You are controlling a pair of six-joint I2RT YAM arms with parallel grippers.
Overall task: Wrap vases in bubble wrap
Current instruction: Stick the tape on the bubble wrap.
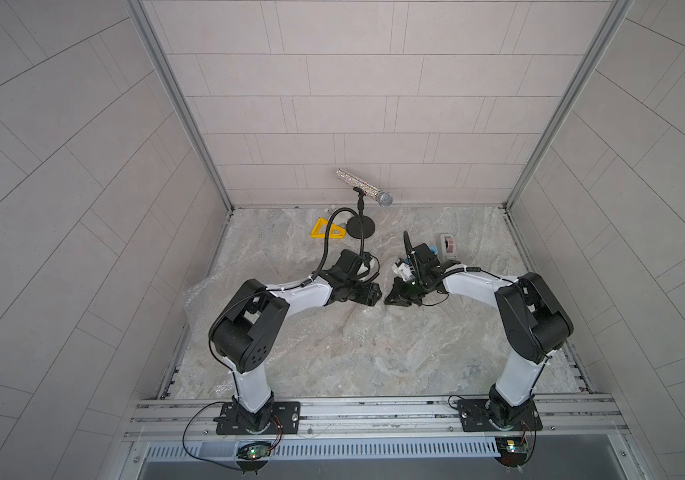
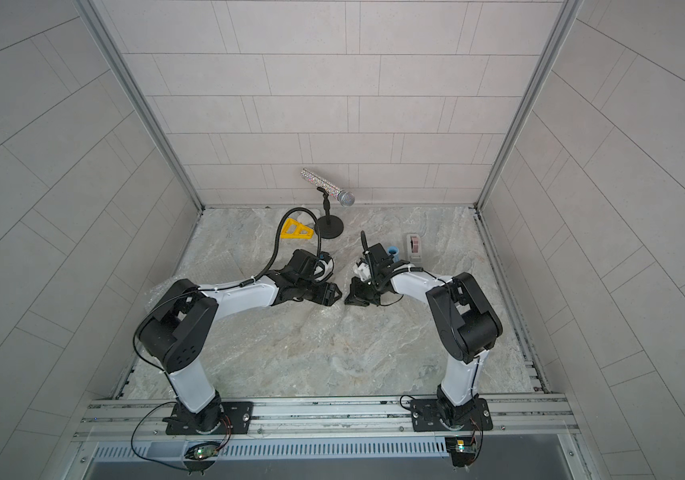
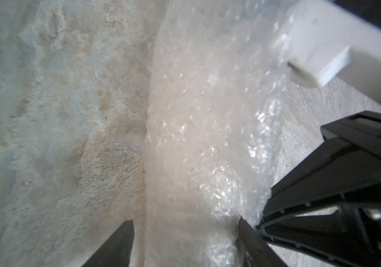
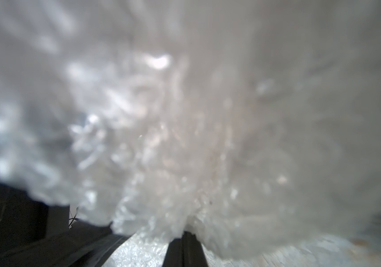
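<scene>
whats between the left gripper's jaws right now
A raised fold of bubble wrap runs between the left gripper's jaws, which stand apart on either side of it. The left wrist view shows this.

On the counter (image 1: 374, 365), wrap (image 3: 196, 138) lies under my left hand (image 1: 375, 293) and right hand (image 1: 390, 297); microphone (image 1: 365, 187) and dispenser (image 1: 450, 245) stand behind.

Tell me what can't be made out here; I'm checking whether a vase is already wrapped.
Light-blue ribbed vase: both top views, mostly hidden behind the right arm's wrist.
Contents of the clear crinkly bubble wrap roll: left wrist view, cloudy layers hide them.
Right wrist view: blurred wrap fills it; the right gripper tips show.
</scene>
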